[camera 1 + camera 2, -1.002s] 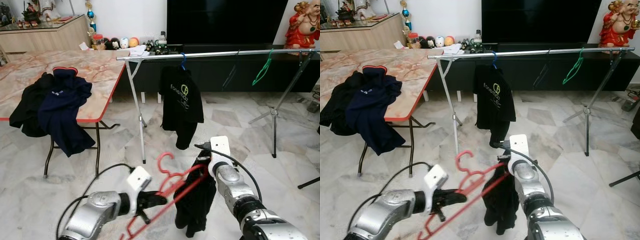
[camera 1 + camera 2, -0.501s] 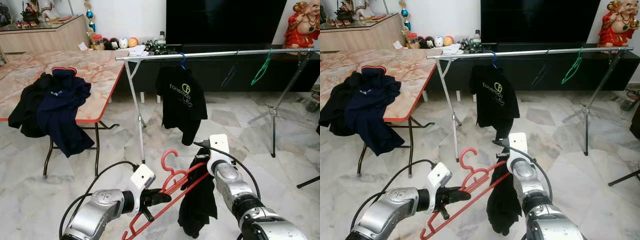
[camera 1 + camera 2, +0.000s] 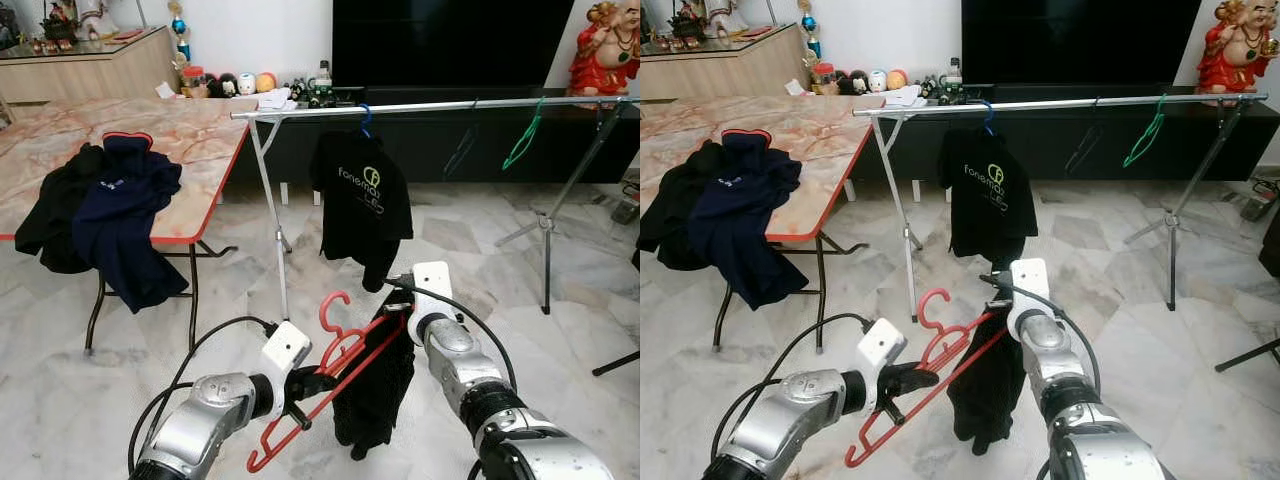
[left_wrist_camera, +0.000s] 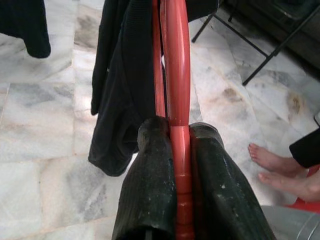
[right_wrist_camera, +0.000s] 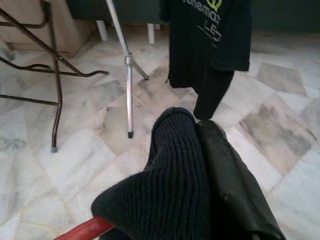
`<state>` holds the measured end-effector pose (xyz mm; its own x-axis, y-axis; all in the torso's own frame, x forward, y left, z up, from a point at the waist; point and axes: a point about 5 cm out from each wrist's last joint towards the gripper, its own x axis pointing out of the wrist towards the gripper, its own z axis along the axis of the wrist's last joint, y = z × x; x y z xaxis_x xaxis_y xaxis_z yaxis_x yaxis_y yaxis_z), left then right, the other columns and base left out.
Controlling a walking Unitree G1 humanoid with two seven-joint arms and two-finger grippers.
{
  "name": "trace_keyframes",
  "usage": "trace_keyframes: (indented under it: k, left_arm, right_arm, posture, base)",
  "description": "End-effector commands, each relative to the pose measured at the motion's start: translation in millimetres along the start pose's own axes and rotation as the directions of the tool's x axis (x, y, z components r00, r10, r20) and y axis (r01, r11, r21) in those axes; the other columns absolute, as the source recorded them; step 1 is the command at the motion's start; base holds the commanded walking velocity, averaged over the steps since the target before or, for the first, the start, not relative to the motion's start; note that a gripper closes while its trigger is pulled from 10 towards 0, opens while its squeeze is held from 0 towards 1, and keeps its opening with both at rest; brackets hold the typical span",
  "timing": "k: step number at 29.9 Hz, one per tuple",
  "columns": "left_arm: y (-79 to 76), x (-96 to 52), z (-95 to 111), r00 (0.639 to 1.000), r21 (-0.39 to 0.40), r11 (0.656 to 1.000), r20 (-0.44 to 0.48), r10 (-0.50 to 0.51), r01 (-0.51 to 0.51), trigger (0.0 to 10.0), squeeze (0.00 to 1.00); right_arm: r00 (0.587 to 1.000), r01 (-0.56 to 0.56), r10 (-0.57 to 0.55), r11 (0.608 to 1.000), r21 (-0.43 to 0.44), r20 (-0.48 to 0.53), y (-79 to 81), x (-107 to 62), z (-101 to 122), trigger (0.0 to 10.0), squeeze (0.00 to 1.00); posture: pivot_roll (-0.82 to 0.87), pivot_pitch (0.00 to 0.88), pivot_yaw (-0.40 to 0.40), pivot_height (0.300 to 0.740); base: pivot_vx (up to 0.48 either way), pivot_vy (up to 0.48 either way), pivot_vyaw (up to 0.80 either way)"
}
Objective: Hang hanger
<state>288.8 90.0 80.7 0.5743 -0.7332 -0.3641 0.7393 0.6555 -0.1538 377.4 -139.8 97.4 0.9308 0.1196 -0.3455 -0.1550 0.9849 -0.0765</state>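
Marble floor lies before a long metal rail [image 3: 430, 105]. At 6 o'clock the left gripper [image 3: 303, 388] is closed on the red hanger [image 3: 335, 375]; the right gripper [image 3: 398, 308] pinches its black garment [image 3: 375, 385]. I think the hook must rise high and level to catch the rail. A hung black shirt [image 3: 362, 205] at 12 o'clock, a green hanger [image 3: 523, 140] at 2 o'clock and a table [image 3: 205, 135] at 10 o'clock limit free space.
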Motion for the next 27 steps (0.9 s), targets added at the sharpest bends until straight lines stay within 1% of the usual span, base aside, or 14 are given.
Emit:
trace_keyframes:
  k: [1,2,6,7,9,10,14,16,21,23,24,27]
  left_arm:
    - [6.4,0.2,9,0.999,0.023,0.999,0.032,0.038,-0.038,10.0,0.0]
    - [6.4,0.2,9,0.999,0.023,0.999,0.032,0.038,-0.038,10.0,0.0]
    - [11.5,3.5,12,0.994,0.026,0.995,0.051,0.095,-0.097,10.0,0.0]
    - [13.8,4.9,12,0.991,0.029,0.991,0.045,0.126,-0.128,10.0,0.0]
    - [15.0,6.0,12,0.989,0.032,0.989,0.039,0.142,-0.143,10.0,0.0]
    - [15.6,7.0,11,0.988,0.029,0.988,0.028,0.152,-0.153,10.0,0.0]
    - [15.2,8.2,9,0.988,0.024,0.988,0.021,0.152,-0.153,10.0,0.0]
    - [15.6,7.8,8,0.988,0.026,0.987,0.017,0.156,-0.156,10.0,0.0]
    - [17.3,6.8,6,0.987,0.034,0.986,0.006,0.161,-0.161,10.0,0.0]
    - [16.3,7.9,6,0.987,0.025,0.987,0.014,0.158,-0.158,10.0,0.0]
    - [16.3,7.9,6,0.987,0.025,0.987,0.014,0.158,-0.158,10.0,0.0]
    - [13.7,9.4,9,0.99,0.017,0.991,0.035,0.135,-0.136,10.0,0.0]
  right_arm:
    - [0.998,-0.019,0.019,1.0,-0.001,0.055,1.1,1.9,21,10.0,0.0]
    - [0.998,-0.019,0.019,1.0,-0.001,0.055,1.1,1.9,21,10.0,0.0]
    - [0.996,-0.034,0.033,0.999,0.009,0.081,0.1,1.5,31,10.0,0.0]
    - [0.995,-0.03,0.028,0.999,0.018,0.092,-0.2,1.2,34,10.0,0.0]
    - [0.995,-0.026,0.023,0.999,0.028,0.102,-0.7,0.8,37,10.0,0.0]
    - [0.994,-0.008,0.007,1.0,0.007,0.108,-3.2,0.1,38,10.0,0.0]
    - [0.996,0.036,-0.037,0.999,0.007,0.085,-11.1,-0.8,31,10.0,0.0]
    - [0.996,0.064,-0.063,0.998,-0.023,0.061,-15.4,-1.6,24,10.0,0.0]
    - [0.997,0.063,-0.061,0.997,-0.046,0.054,-14.2,-2.5,23,10.0,0.0]
    - [0.998,-0.006,0.009,0.999,-0.054,0.064,-6.4,-3.2,24,10.0,0.0]
    - [0.998,-0.006,0.009,0.999,-0.054,0.064,-6.4,-3.2,24,10.0,0.0]
    - [0.995,-0.072,0.075,0.996,-0.047,0.066,-0.7,-4.2,25,10.0,0.0]
  posture:
    - [0.01,0.0,0.026,0.74]
    - [0.01,0.0,0.026,0.74]
    - [0.0,0.0,0.022,0.74]
    - [0.0,0.0,0.022,0.74]
    - [-0.01,0.0,0.022,0.74]
    - [-0.01,0.0,0.022,0.74]
    - [-0.01,0.0,0.022,0.74]
    - [0.0,0.0,0.02,0.74]
    - [0.0,0.0,0.017,0.74]
    - [0.0,0.0,0.018,0.74]
    - [0.0,0.0,0.018,0.74]
    - [0.0,0.0,0.018,0.74]
  base:
    - [0.0,0.0,0.0]
    - [0.0,0.0,0.0]
    - [0.0,0.0,0.0]
    - [0.0,0.0,0.0]
    - [0.0,0.0,0.0]
    - [0.0,0.0,0.0]
    - [0.0,0.0,0.0]
    - [0.0,0.0,0.0]
    - [0.0,0.0,0.0]
    - [0.0,0.0,0.0]
    - [0.0,0.0,0.0]
    - [0.0,0.0,0.0]
